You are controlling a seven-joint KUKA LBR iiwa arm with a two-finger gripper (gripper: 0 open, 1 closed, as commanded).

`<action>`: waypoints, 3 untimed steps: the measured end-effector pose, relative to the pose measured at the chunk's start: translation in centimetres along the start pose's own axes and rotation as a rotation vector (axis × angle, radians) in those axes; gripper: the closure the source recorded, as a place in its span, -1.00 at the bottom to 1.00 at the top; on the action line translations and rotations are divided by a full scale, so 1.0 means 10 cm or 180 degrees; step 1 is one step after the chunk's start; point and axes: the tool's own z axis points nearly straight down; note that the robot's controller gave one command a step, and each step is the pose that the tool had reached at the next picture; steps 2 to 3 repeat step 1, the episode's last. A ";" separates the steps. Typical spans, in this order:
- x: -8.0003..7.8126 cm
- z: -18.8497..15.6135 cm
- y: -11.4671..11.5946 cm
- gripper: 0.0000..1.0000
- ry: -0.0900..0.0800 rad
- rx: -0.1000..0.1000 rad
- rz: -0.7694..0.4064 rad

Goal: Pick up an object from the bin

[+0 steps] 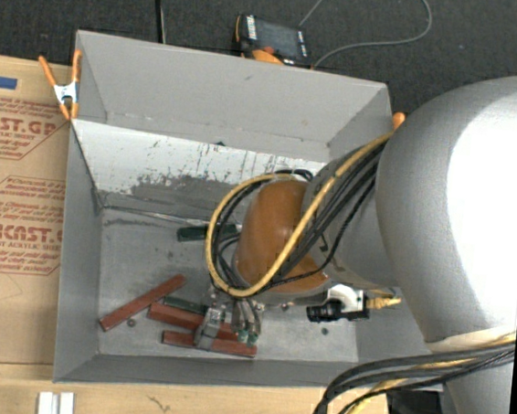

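My gripper [231, 325] is low over the front of the bin, beneath the arm's orange cover. Its fingers stand apart, open, and come down on a small pile of reddish-brown bars [193, 320]. One short bar [205, 333] lies right by the left fingertip [217, 320], and a long bar [225, 346] runs under the tips. I see nothing gripped between the fingers. A longer brown bar [142, 302] lies slanted to the left of the pile. A dark green tool handle [193, 233] pokes out behind the cover, towards the bin's middle.
The arm with its looped cables covers the bin's right half. The front wall of the bin is close below the bars. Bare grey floor lies to the left and at the back.
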 end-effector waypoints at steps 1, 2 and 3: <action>-0.03 -1.72 0.31 1.00 -0.0044 -0.0016 0.0135; -0.03 -1.72 0.31 1.00 -0.0044 -0.0016 0.0135; -0.03 -1.72 0.31 1.00 -0.0044 -0.0016 0.0135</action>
